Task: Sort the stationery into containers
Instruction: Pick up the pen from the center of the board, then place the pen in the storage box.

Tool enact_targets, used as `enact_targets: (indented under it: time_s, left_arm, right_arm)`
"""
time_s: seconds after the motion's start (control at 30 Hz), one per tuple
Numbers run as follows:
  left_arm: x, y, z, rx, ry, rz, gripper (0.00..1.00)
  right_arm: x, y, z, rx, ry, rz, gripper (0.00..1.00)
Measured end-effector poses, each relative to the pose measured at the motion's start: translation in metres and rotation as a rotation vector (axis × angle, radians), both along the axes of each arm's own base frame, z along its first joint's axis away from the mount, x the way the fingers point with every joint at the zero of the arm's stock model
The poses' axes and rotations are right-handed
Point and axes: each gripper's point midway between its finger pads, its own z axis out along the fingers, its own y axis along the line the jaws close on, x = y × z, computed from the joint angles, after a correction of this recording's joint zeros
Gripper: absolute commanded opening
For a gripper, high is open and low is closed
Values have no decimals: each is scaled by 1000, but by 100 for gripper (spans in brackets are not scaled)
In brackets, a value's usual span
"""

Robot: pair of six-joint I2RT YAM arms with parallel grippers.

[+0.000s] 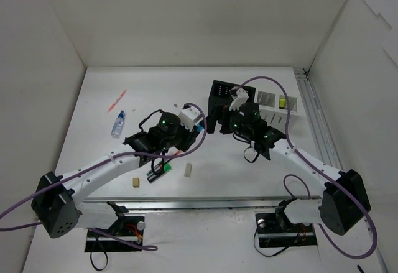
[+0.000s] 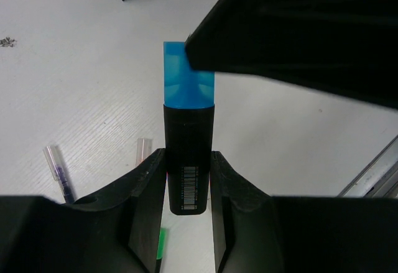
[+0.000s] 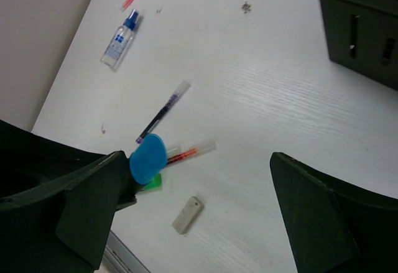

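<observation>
Handover in the balance: the left gripper [image 2: 188, 168] clamps the lower barrel of a stubby black plastic highlighter with a translucent blue cap [image 2: 188, 130], holding it off the table just left of, and nearer than, the black perforated 2-compartment desk box [image 1: 222, 94]. The highlighter's long axis runs straight out from the jaws, cap leading, toward the box and the right gripper [image 3: 199, 161], which hangs wide open and holds nothing. Seen from the right wrist, the cap shows end-on just beside the finger [image 3: 93, 204] farther from the box, not centred in the gap, so a handover would likely need a sideways shift first. The left arm has the item; the right arm is nearer the box. A white barcode [image 2: 190, 185] with tiny digits marks the barrel, unreadable; no brand shows. The clear blue-capped bottle [image 3: 118, 40], well left of the box, carries a blue-printed label too small to read.
</observation>
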Motion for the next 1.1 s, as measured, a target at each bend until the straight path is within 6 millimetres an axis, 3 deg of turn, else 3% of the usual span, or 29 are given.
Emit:
enact_targets:
  time_s: [0.2, 0.27, 0.3, 0.33, 0.43, 0.5, 0.67, 0.7, 0.73, 0.77, 0.93, 1.0, 1.1]
  left_arm:
    - [0, -2, 1, -3, -3, -5, 4]
    - [0, -4, 4, -10, -7, -12, 4]
    - [1, -6, 6, -14, -10, -17, 4]
    - [1, -7, 9, -20, -14, -22, 4]
    - [2, -8, 10, -17, -17, -25, 5]
    - [3, -7, 6, -6, -13, -20, 14]
    - [7, -8, 7, 2, -32, -17, 64]
    - [7, -7, 9, -1, -38, -16, 70]
    - [8, -6, 11, 0, -45, -14, 91]
    - [8, -5, 15, -2, -58, -12, 100]
    - [5, 16, 33, -44, -102, 43, 99]
    - [7, 30, 36, -56, -109, 83, 99]
    - [8, 55, 24, -54, -88, 171, 99]
  right_arm:
    - [-5, 33, -13, 43, 40, 35, 90]
    - [-6, 40, -15, 54, 45, 38, 76]
    - [-6, 43, -15, 64, 47, 38, 47]
    - [-5, 46, -15, 70, 46, 39, 36]
    - [-3, 54, -10, 115, 45, 32, 19]
    - [-3, 58, -2, 151, 41, 33, 10]
    - [1, 57, 1, 147, 20, 13, 0]
    - [3, 54, 0, 136, 15, 0, 0]
    - [5, 49, 0, 120, 10, -17, 0]
    - [7, 43, -1, 106, 7, -35, 0]
    - [31, -11, 14, 11, -56, -192, 0]
    - [41, -45, 28, -49, -107, -293, 0]
    - [54, -105, 58, -135, -199, -472, 0]
